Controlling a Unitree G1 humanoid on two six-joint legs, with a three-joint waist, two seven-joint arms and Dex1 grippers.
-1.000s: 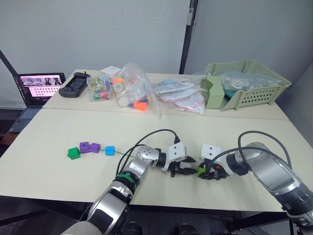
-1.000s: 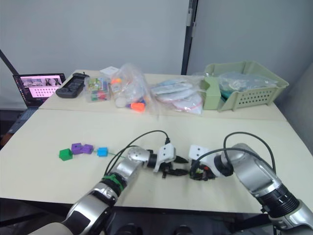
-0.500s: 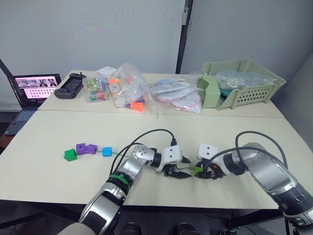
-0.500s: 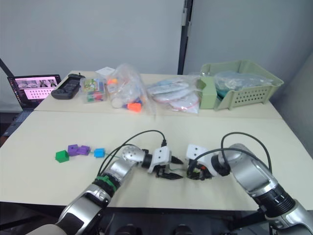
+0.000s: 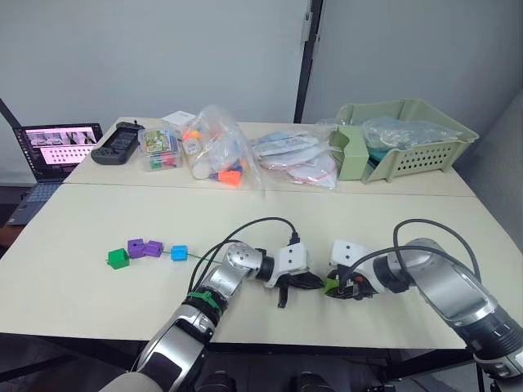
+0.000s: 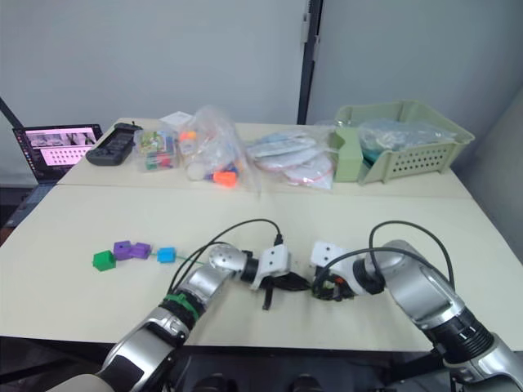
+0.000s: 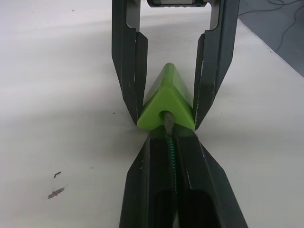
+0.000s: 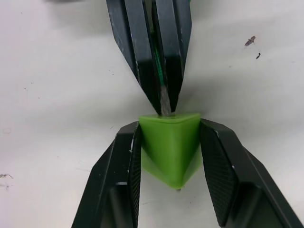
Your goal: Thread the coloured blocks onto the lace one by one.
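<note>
- You are holding the lime green block between the two fingers of your right gripper, clamped on both flanks; seen from the wrists it is showing a triangular face with a hole in the middle.
- Your left gripper is sitting nose to nose with the right one, its fingers pinched narrow on the lace, and the pale stiff tip is poking out just past the fingertips, right at the block's hole.
- In the right wrist view the tip is touching the block's near face; whether it is going inside, you cannot tell.
- From your left gripper the green lace is trailing back past the left arm, away from the right gripper, across the table to the other blocks.
- Well off on the left gripper's far side, a blue block, two purple blocks and a dark green block are lying in a short row, the blue one nearest the gripper and the dark green one farthest.
- Beyond both grippers, at the far edge of the table, clear plastic bags of orange and mixed toys are lying beside a small clear box.
- Farther out past the left gripper, a black handheld controller and an open laptop are sitting; the screen is lit, but its writing is too small for you to read.
- Beyond the right gripper a pale green basket is standing with bagged items inside.
- No brand or label is readable anywhere.
</note>
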